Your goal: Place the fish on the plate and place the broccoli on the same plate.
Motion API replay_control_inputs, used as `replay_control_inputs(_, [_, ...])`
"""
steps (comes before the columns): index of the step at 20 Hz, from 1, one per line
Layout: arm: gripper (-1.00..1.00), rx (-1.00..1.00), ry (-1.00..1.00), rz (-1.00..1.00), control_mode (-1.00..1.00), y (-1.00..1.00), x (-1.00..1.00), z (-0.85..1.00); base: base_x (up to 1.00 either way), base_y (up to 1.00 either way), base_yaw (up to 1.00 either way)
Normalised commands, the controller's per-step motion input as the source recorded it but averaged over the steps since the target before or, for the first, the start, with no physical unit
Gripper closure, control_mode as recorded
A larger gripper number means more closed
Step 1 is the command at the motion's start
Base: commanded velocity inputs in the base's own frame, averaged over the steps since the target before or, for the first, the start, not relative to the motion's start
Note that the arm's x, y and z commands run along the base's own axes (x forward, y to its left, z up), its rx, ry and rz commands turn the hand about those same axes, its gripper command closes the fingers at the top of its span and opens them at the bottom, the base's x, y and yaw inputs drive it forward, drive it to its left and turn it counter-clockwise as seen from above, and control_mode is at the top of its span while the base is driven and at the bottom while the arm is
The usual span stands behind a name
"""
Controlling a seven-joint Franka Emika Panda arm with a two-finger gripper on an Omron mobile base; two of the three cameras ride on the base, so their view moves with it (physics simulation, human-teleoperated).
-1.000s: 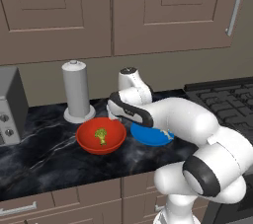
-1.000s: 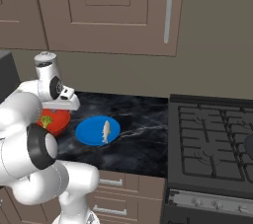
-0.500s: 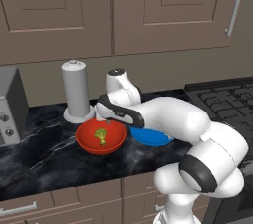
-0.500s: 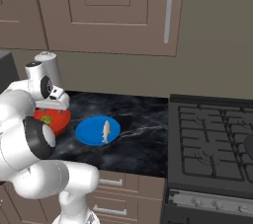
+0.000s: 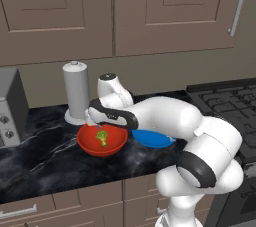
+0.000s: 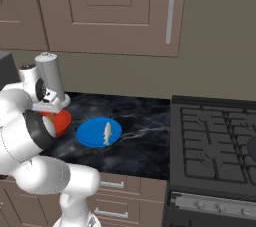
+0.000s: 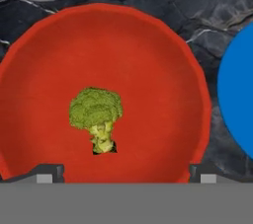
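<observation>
On the left stood a tall grey round canister (image 5: 75,92) on the dark marbled counter (image 5: 40,156). Next to it sat the deep red round bowl (image 5: 101,141), and the tiny green broccoli floret (image 7: 96,114) lay inside it, near the middle. It had a bumpy green head and a pale yellow-green stalk. My two-finger gripper (image 5: 94,122) hung right over the bowl with its fingers spread wide and nothing in them, I think so I could reach down and pick the broccoli up. To the right was the flat bright blue round plate (image 6: 90,133), close beside the bowl. The slim silvery-white fish (image 6: 107,133) already lay on it, so only the broccoli was left to bring.
</observation>
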Motion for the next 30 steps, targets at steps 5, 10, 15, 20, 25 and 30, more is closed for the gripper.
replay_control_inputs(5, [-1.00, 0.02, 0.02, 0.06, -1.00, 0.16, 0.02, -0.25, 0.00, 0.00, 0.00])
replay_control_inputs(10, [-1.00, 0.03, 0.04, 0.08, -1.00, 0.04, 0.00, -0.21, 0.00, 0.00, 0.00])
replay_control_inputs(15, [-1.00, 0.00, 0.01, 0.07, -1.00, 0.05, 0.03, -0.21, 0.00, 0.00, 0.00])
replay_control_inputs(20, [-1.00, 0.00, 0.00, 0.04, -1.00, 0.07, 0.14, -0.18, 0.00, 0.00, 0.00])
replay_control_inputs(25, [-1.00, 0.00, 0.00, 0.02, -1.00, 0.04, 0.12, -0.13, 0.00, 0.00, 0.00])
replay_control_inputs(30, [-1.00, 0.00, 0.00, 0.00, -1.00, 0.04, 0.08, -0.08, 0.00, 0.00, 0.00])
